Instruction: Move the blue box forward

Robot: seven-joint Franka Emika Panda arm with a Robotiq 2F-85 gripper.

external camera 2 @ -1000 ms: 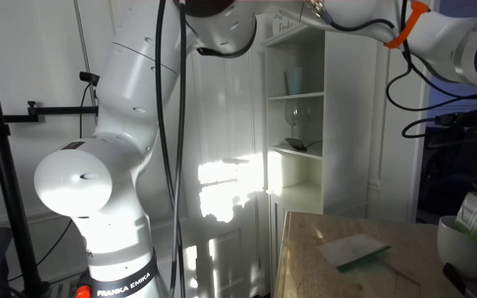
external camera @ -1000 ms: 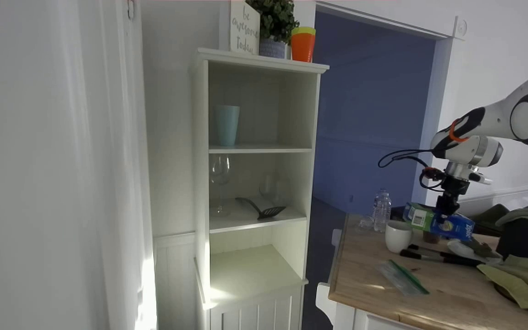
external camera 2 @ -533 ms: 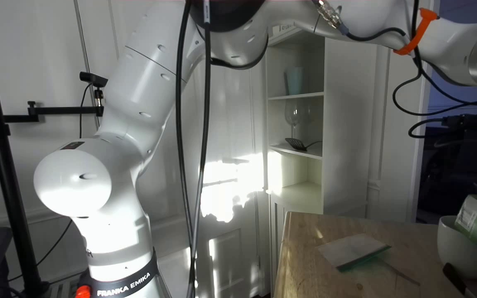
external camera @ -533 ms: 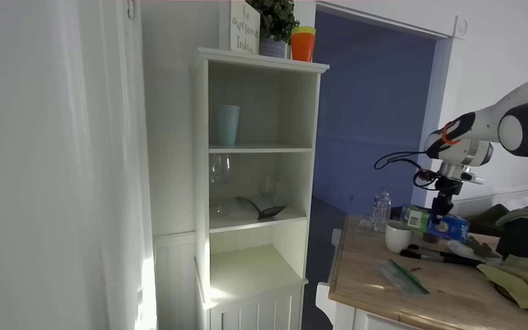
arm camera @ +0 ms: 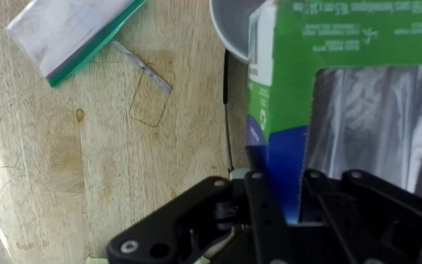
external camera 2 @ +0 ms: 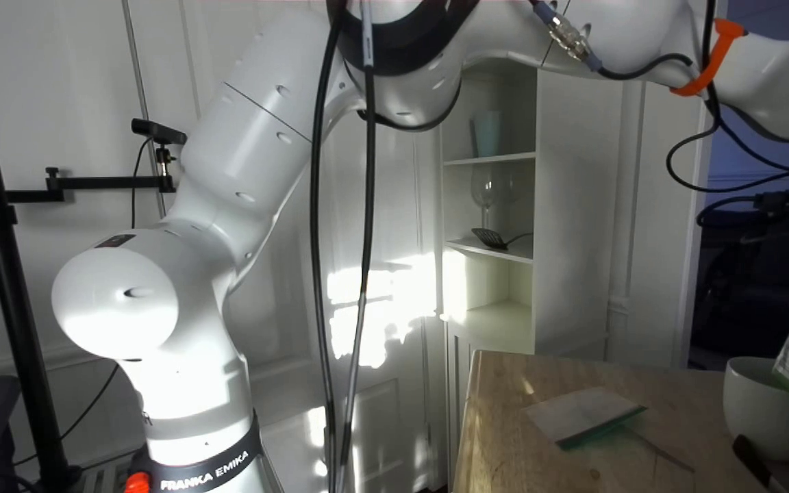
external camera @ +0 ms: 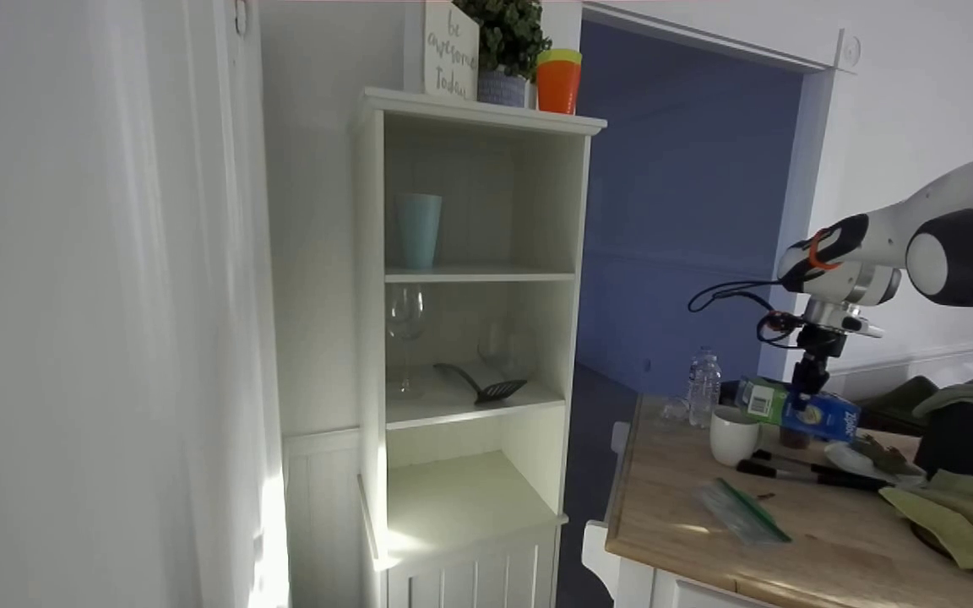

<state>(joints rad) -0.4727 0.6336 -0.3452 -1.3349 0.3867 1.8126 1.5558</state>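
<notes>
one gripper [arm camera: 283, 176] tight on the blue box [arm camera: 294, 99], the box's right part beyond wrist view.

I believe I stand in a home, a kitchen or dining room; which, I cannot tell. Inside the white cabinet [external camera: 486, 224] there are a wine glass [external camera: 405, 317] and a slotted turner [external camera: 499, 391]. On its top are a plant [external camera: 505, 35] and a sign [external camera: 450, 52] saying "be awesome today". Near the cabinet, a wooden table [external camera: 672, 523] carries a mug [external camera: 733, 437].

The wrist view looks tableward, roughly straight down.
</notes>
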